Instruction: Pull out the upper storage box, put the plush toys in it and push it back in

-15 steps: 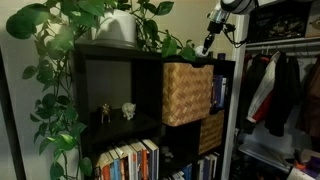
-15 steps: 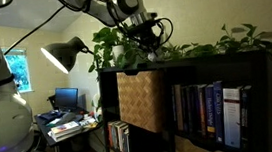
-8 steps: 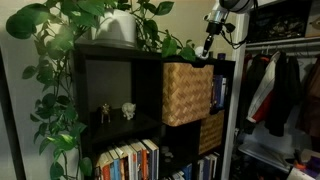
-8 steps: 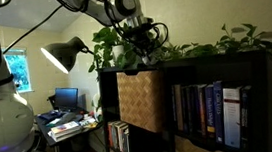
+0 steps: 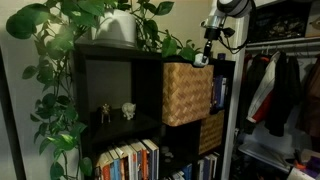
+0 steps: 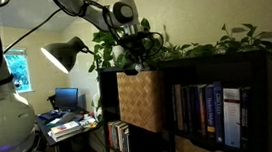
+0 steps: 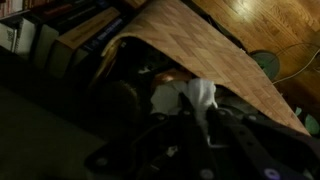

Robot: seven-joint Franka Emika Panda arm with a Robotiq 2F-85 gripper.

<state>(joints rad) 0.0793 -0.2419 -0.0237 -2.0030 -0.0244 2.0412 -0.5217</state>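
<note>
Dark shelves [image 5: 110, 55] are topped by a leafy plant [image 5: 55, 35]. The upper storage box [image 5: 187, 93] is seen sticking out of its top cubby. The gripper [image 5: 203, 60] is held just above the box's top. Its fingers are nearly closed.

- Both exterior views reach me dim and warm. The desk lamp [image 6: 62, 55] glows bright against the wall, and the window [image 6: 17, 72] beside it is bluish-green.
- The open cubby [image 5: 110, 85] sits in deep shadow, its back nearly black.
- My wrist view is dark and smeared with blur; only the wooden floor [image 7: 268, 18] catches a soft sheen.
- Everything I get is coarse and grainy.
</note>
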